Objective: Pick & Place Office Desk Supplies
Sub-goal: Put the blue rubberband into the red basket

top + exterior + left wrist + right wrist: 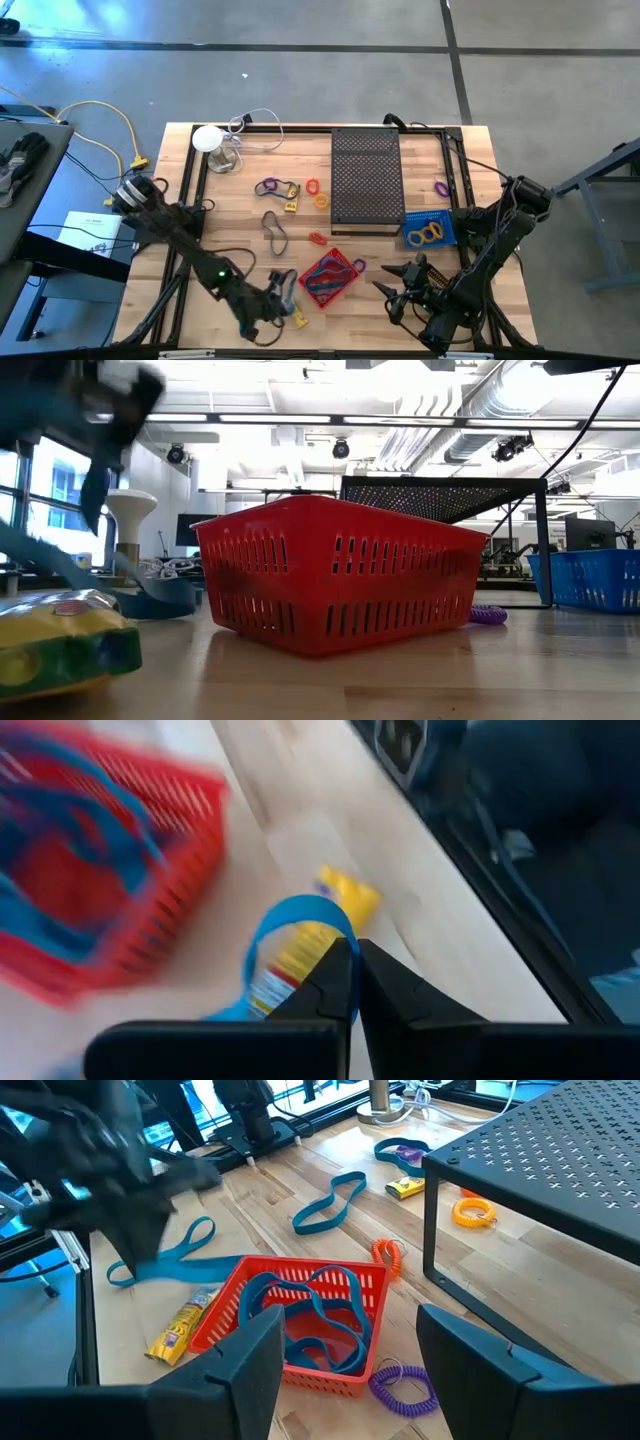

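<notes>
My left gripper (pixel 357 965) is shut on a blue elastic band (pixel 290 920) near the table's near edge, just left of the red basket (pixel 328 277). A yellow packet (pixel 345 898) lies flat on the wood under it. The red basket holds several blue bands (pixel 310 1320). My right gripper (pixel 350 1320) is open, to the right of the red basket, touching nothing. A purple coil (pixel 405 1385) and an orange coil (pixel 390 1255) lie beside the basket. Another blue band (pixel 330 1200), a purple band and an orange ring (pixel 472 1210) lie farther off. My left gripper (pixel 135 1200) pinches the blue elastic band between its two fingers. A loop of it (pixel 275 925) stands out beyond the fingertips. The fingers come from above, slanting down. The band hangs slack below them, and its lower part (pixel 150 600) lies on the table by the yellow packet (pixel 60 645).
The black perforated tray (pixel 367 180) stands on legs at the far middle. A blue basket (pixel 430 232) with yellow rings sits to its right. The white round object with a cable (pixel 210 140) is at the far left. Bare wood lies between the red basket and the tray.
</notes>
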Controlling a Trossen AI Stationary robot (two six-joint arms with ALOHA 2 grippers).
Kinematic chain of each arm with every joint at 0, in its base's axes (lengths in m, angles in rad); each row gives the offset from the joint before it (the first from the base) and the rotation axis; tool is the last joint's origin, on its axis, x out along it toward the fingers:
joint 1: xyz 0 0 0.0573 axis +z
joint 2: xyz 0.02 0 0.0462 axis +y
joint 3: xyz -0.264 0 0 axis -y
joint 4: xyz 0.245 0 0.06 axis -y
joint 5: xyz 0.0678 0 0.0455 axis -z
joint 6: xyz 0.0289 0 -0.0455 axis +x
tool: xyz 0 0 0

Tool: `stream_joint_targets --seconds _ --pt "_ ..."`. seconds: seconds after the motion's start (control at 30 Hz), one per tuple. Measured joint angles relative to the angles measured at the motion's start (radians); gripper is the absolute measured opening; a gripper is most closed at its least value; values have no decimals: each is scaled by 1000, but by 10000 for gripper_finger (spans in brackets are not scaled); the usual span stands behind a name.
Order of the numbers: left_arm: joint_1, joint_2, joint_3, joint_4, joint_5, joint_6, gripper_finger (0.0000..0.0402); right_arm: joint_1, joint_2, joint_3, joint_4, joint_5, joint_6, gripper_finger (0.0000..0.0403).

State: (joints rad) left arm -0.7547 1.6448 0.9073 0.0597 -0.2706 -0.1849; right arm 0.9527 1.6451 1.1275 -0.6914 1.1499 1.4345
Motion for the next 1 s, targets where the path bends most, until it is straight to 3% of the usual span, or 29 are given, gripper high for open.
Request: stream_joint_targets --seconds 0.17,0.27,0.33,0.53,0.63,0.87,1.0 --pt "-34 -87 0 51 -224 149 2 0 0 0 0 2 -3 215" --pt "-45 -113 0 166 -414 297 2 -1 0 0 0 3 -3 215" --pt "-45 -114 0 268 -459 412 2 -5 0 0 0 2 -3 215" --pt "19 -113 1 414 -335 605 1 -21 0 0 0 -1 -3 215" --pt "83 -112 1 439 -284 592 1 -27 0 0 0 -10 -3 215" --pt "225 -95 1 446 -38 492 1 -25 0 0 1 -27 -3 215" --pt "260 -44 1 462 7 464 1 -26 0 0 1 -27 -3 215"
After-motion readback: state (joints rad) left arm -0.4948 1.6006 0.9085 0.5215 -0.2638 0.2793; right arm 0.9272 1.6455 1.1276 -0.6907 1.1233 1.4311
